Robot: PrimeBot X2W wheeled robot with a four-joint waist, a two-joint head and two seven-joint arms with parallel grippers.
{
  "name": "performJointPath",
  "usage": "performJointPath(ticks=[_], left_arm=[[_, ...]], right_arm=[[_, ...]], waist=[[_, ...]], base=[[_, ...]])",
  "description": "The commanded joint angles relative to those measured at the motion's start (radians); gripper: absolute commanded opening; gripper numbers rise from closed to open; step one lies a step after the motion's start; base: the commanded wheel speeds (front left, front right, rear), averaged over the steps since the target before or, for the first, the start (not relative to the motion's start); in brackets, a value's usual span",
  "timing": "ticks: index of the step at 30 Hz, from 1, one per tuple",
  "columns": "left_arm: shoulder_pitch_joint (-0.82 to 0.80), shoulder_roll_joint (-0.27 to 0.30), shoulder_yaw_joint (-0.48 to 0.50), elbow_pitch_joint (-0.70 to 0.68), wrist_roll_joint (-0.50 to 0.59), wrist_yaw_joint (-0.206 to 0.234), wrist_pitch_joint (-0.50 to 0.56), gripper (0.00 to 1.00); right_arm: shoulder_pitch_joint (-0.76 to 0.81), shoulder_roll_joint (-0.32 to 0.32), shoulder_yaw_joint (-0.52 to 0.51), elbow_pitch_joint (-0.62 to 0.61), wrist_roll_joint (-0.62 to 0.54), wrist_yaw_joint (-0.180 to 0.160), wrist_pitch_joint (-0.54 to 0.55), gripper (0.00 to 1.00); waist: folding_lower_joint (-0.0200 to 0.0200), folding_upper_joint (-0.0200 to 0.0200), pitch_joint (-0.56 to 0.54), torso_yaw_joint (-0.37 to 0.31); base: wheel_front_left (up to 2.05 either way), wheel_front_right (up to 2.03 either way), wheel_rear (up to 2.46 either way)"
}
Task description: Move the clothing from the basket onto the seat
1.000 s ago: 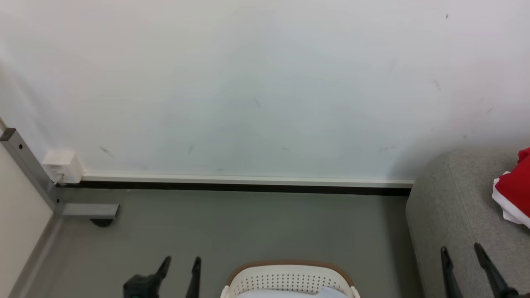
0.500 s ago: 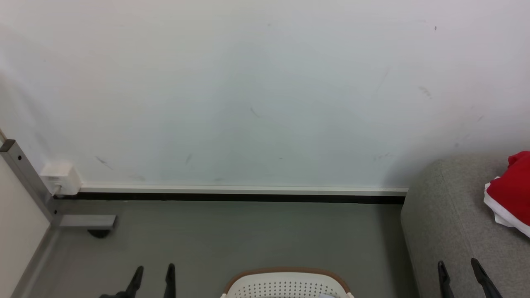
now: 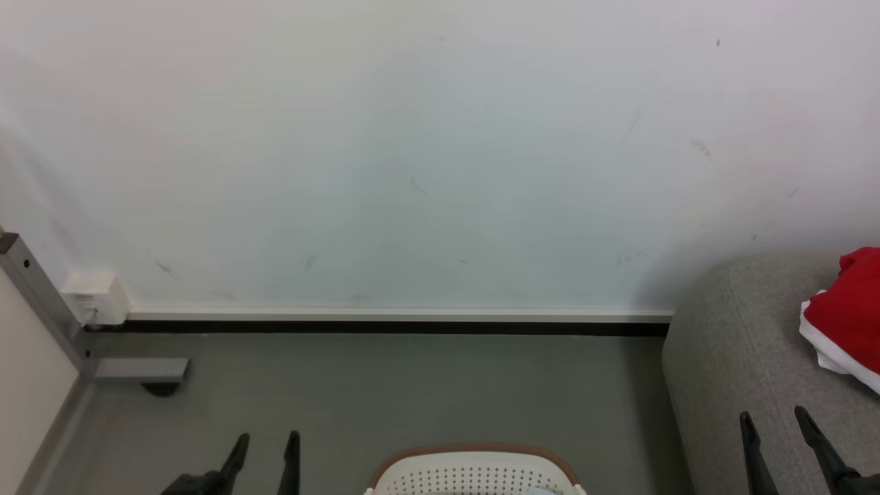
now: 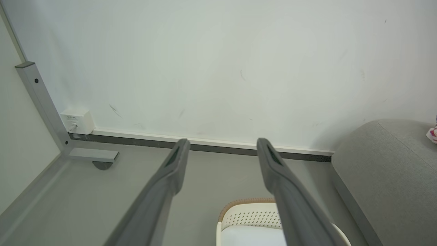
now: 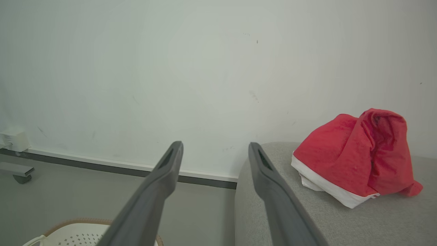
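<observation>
Red clothing (image 3: 844, 323) (image 5: 355, 155) with a white hem lies bunched on the grey seat (image 3: 735, 371) (image 5: 341, 218) (image 4: 392, 171) at the right. The cream basket (image 3: 474, 474) (image 4: 245, 218) (image 5: 73, 234) with a tan rim stands on the floor at the bottom centre; its inside is mostly cut off. My left gripper (image 3: 267, 443) (image 4: 222, 145) is open and empty, left of the basket above the floor. My right gripper (image 3: 773, 419) (image 5: 215, 147) is open and empty over the seat's front left part, short of the clothing.
A white wall with a dark baseboard (image 3: 399, 326) runs across the back. A grey metal frame post with a foot and caster (image 3: 141, 371) and a small white box (image 3: 96, 295) stand at the left. Grey floor (image 3: 412, 392) lies between frame and seat.
The whole head view has shifted, so the camera has moved. Both grippers sit slightly differently at the bottom edge and stay open. The clothing lies still on the seat.
</observation>
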Motion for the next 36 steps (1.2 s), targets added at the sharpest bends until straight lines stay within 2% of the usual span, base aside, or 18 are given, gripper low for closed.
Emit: performJointPath(ticks=[1,9,18,19,23,36], left_arm=[[-0.009,-0.003,0.012,0.009,0.021,-0.01,0.0,1.0],[-0.027,-0.021,0.048,0.034,0.047,-0.046,0.0,1.0],[-0.035,-0.038,0.073,0.058,0.06,-0.067,0.0,1.0],[-0.032,-0.038,0.07,0.058,0.057,-0.065,0.0,0.0],[-0.011,-0.046,0.07,0.09,0.048,-0.065,0.006,0.0],[-0.027,-0.048,0.103,0.053,-0.199,-0.077,0.074,0.0]], right_arm=[[-0.007,-0.008,0.001,0.008,0.016,-0.003,0.001,1.0],[0.003,-0.003,0.007,0.018,0.021,-0.003,0.001,1.0],[-0.004,0.0,0.011,0.016,0.022,-0.003,0.001,1.0],[0.001,0.003,0.013,0.017,0.021,0.0,0.0,0.0],[0.019,0.016,0.014,0.046,0.03,0.0,0.005,0.0],[-0.009,0.027,-0.005,0.033,0.284,0.0,0.072,0.0]], waist=[[-0.0001,0.0,-0.006,0.005],[-0.0001,0.0,-0.01,0.006],[-0.0001,0.0,0.0,-0.003],[0.0,0.0,0.0,-0.003],[0.0,0.0,0.0,-0.003],[0.0,0.0,0.01,-0.002]], base=[[0.0,0.0,0.0],[0.0,0.0,0.0],[0.0,0.0,0.0],[0.0,0.0,0.0],[0.0,0.0,0.0],[0.0,0.0,0.0]])
